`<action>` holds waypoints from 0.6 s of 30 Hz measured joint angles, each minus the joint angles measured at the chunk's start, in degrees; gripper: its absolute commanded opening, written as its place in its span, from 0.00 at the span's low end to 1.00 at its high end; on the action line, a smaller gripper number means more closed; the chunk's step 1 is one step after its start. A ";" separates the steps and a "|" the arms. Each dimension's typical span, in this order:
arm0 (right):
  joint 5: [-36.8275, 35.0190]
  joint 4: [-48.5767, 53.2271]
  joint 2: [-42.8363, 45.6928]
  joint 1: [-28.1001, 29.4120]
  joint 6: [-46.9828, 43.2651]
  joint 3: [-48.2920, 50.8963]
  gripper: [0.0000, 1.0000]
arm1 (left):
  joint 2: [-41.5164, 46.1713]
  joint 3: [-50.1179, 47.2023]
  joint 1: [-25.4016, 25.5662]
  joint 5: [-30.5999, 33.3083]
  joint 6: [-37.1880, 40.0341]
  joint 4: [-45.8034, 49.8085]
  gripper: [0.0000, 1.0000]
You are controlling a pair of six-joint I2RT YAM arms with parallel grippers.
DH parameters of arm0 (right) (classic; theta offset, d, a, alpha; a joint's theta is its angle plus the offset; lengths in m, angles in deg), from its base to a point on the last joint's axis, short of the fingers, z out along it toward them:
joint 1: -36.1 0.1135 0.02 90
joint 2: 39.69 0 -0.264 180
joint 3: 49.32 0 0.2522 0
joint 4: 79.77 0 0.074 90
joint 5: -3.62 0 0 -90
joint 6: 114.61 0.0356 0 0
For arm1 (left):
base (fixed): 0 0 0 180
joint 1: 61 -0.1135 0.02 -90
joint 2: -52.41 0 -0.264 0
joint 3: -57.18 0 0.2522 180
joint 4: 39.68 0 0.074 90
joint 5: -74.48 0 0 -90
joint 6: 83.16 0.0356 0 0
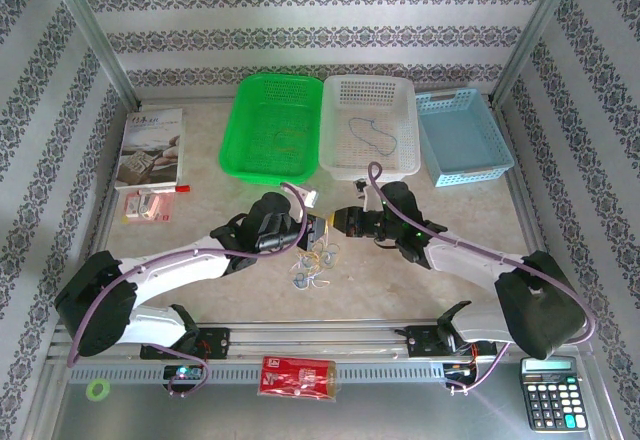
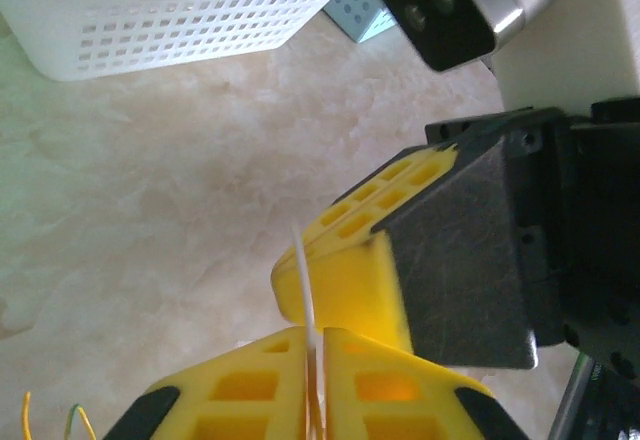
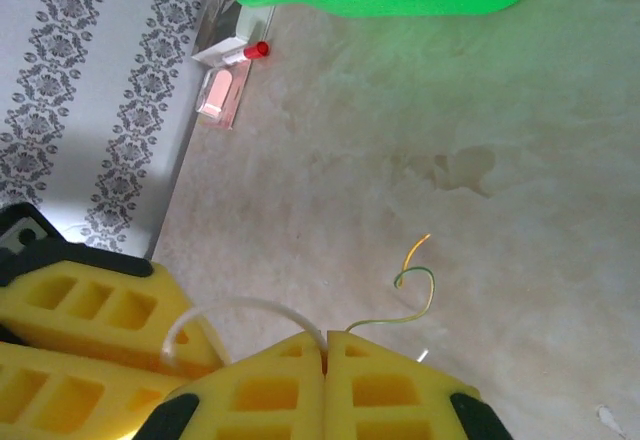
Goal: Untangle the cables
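Over on the left, the left gripper (image 2: pixel 320 350) has its yellow fingers pinched nearly together on a thin white cable (image 2: pixel 303 280), which rises out of the slit between them. Just below, between the two arms, the other cables (image 1: pixel 312 260) lie in a small loose heap on the table (image 1: pixel 480 220). To the right, the right gripper (image 3: pixel 325 345) is closed tight, with that same white cable arching across the short gap into its nip. A yellow-green cable (image 3: pixel 428 285) curls away from the same spot; whether it is clamped too, I cannot tell. The two grips sit very close on one short cord, so I'd worry that a pull apart slips it from the left's lighter pinch. A caught yellow-green strand could also drag the heap along and tighten the knot
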 measured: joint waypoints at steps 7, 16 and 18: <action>0.00 3.89 5.25 -3.32 -0.44 -2.99 0.00 | 3.41 -4.39 0.02 1.53 -1.27 -2.40 0.67; 0.96 8.13 7.61 -3.41 -1.79 -9.57 0.00 | 10.73 -9.03 0.00 5.90 -1.46 -4.61 0.86; 0.92 9.16 7.61 -3.13 -2.01 -10.19 0.00 | 11.43 -9.46 -0.02 6.45 -1.18 -4.94 0.88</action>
